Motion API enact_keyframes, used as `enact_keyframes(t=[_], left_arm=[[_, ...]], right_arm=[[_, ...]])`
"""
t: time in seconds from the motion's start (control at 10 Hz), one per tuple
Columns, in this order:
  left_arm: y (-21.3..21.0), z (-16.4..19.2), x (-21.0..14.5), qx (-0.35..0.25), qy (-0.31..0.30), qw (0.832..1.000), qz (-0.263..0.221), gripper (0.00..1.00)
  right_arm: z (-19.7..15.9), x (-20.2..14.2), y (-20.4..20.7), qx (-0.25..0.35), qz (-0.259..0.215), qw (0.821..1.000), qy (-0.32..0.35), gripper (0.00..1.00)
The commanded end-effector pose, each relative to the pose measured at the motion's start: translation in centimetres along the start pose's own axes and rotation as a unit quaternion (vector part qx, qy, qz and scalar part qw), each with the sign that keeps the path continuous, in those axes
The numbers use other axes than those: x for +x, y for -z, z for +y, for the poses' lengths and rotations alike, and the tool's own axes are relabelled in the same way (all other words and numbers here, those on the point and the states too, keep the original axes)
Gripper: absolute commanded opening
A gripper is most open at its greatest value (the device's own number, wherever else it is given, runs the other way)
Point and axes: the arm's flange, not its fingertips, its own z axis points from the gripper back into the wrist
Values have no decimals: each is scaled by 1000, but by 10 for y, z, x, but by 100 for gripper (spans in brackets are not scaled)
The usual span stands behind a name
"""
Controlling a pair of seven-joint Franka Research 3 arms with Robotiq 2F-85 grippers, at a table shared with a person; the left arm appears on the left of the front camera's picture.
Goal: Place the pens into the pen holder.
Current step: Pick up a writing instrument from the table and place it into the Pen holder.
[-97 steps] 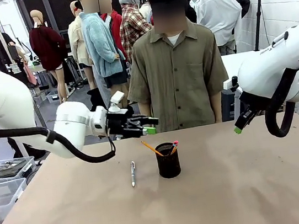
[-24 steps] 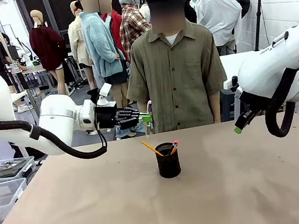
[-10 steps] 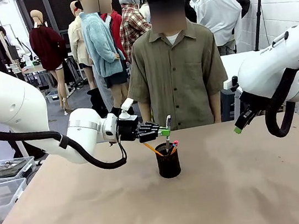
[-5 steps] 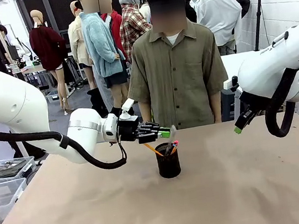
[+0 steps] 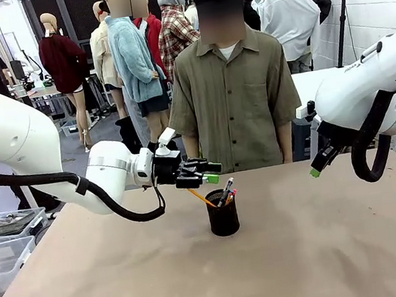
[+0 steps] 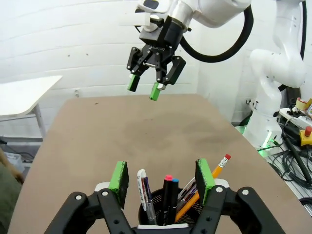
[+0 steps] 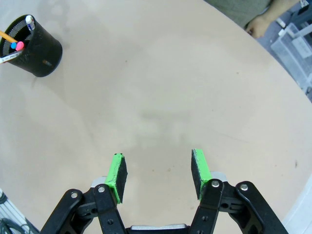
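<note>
The black mesh pen holder [image 5: 223,217] stands at the table's middle with several pens in it: a white-silver pen [image 5: 226,189], an orange pencil [image 5: 200,197] and a dark pen with a red end [image 6: 167,192]. My left gripper [image 5: 212,174] hovers open just above and left of the holder's rim, nothing between its fingers. In the left wrist view the holder [image 6: 168,209] sits right below the open green pads [image 6: 118,178]. My right gripper [image 5: 314,171] hangs open above the table's right side; its wrist view shows the holder [image 7: 36,46] far off.
A person in an olive shirt [image 5: 235,99] stands at the far edge behind the holder. Clear bins [image 5: 2,250] sit off the table's left side. Bare brown tabletop [image 5: 308,251] spreads all around the holder.
My left gripper carried the white-silver pen over the holder, opened and let it drop in. It now stands open a little back to the left. The right arm has stayed still.
</note>
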Motion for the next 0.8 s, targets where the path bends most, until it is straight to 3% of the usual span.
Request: enact_keyframes(t=[0.0, 0.3, 0.4, 0.6, 0.7], left_arm=[[-20, -17, 25, 34, 2, 999, 24, 72], [-72, -52, 79, 96, -36, 992, 77, 72], [-87, -69, 90, 113, -80, 981, 136, 72], [-122, -100, 104, 206, -174, 937, 221, 72], [-137, -117, 107, 241, -222, 907, 265, 72]], right_arm=[[-1, -4, 4, 1, -11, 1000, -5, 67], [-1, -4, 4, 1, -11, 1000, -5, 67], [-1, -4, 4, 1, -11, 1000, -5, 67], [-1, -4, 4, 1, -11, 1000, -5, 67], [-1, -4, 4, 1, -11, 1000, -5, 67]])
